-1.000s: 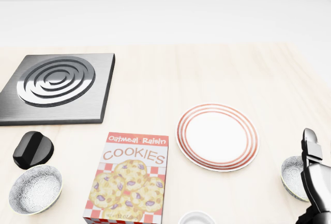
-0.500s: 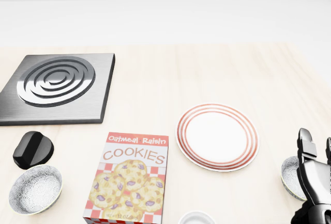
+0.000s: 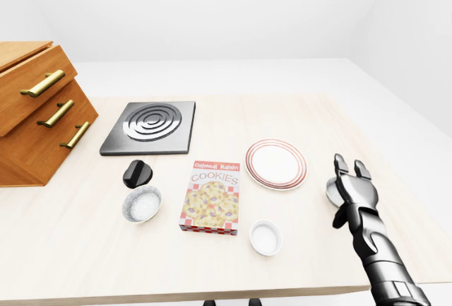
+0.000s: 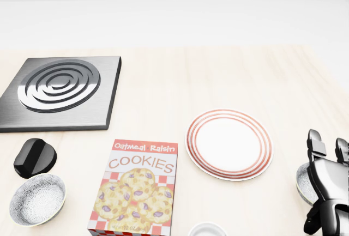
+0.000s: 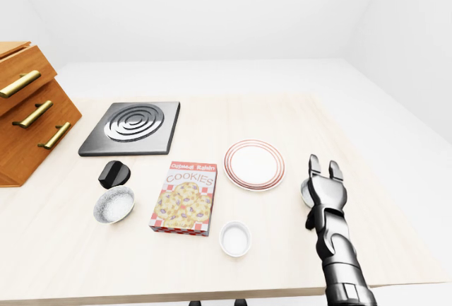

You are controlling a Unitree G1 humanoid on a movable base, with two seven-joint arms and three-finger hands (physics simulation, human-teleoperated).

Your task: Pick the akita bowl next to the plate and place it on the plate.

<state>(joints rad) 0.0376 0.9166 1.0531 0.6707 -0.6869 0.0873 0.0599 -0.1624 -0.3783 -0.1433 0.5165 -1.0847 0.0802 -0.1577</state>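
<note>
The red-ringed white plate [image 4: 229, 144] lies right of the table's middle. To its right, near the table edge, a patterned akita bowl [image 4: 303, 183] sits on the wood, and my right hand covers most of it. My right hand [image 4: 327, 139] stands over that bowl with its fingers [image 3: 341, 162] stretched out and apart, open and holding nothing. A second patterned bowl [image 4: 37, 199] rests at the lower left, far from the plate. My left hand does not show in any view.
A cookies box [image 4: 139, 189] lies flat left of the plate, with a small white bowl [image 3: 266, 237] below it. A black knob-like object [image 4: 35, 157] and a stove burner plate [image 4: 60, 91] are at the left. A wooden drawer cabinet [image 3: 35, 115] stands at the far left.
My right hand has moved slightly left, further into the head view, so a second finger now shows there. The bowl, the plate and the camera have stayed put.
</note>
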